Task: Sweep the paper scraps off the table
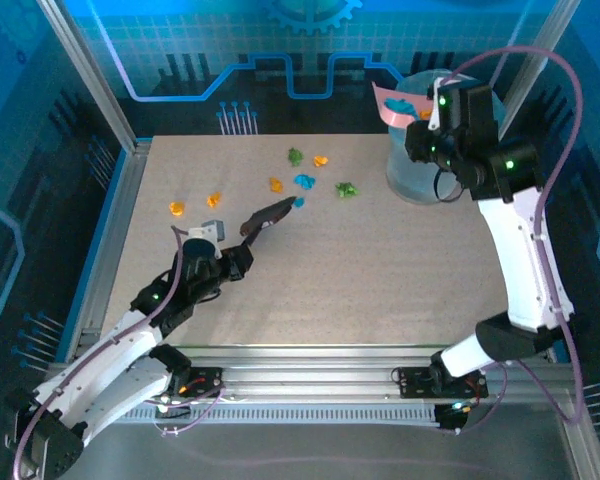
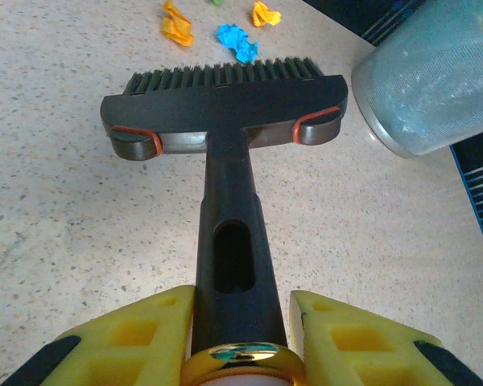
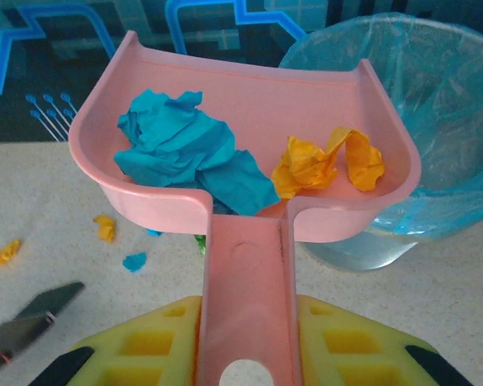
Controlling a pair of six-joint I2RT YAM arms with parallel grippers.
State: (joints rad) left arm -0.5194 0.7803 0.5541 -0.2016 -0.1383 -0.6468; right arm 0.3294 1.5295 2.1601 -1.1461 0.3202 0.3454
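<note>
Several paper scraps lie on the table (image 1: pixel 380 280) at its far middle: orange (image 1: pixel 177 208) (image 1: pixel 276 184), blue (image 1: pixel 303 181) and green (image 1: pixel 347 189). My left gripper (image 1: pixel 238 255) (image 2: pixel 241 322) is shut on the handle of a black brush (image 1: pixel 272 213) (image 2: pixel 225 88). Its bristles are held above the board just short of a blue scrap (image 2: pixel 237 40) and an orange scrap (image 2: pixel 177 24). My right gripper (image 1: pixel 430 128) (image 3: pixel 245 338) is shut on the handle of the pink dustpan (image 1: pixel 395 104) (image 3: pixel 225 72), raised beside the bin. Crumpled blue paper (image 3: pixel 185 145) and orange paper (image 3: pixel 326 165) lie in it.
A translucent blue bin (image 1: pixel 420 175) (image 2: pixel 435 80) (image 3: pixel 435 96) stands at the table's far right, right of the dustpan. A silver-blue metal frame (image 1: pixel 110 230) edges the board. Loose scraps (image 3: pixel 105 227) lie on the table below the dustpan.
</note>
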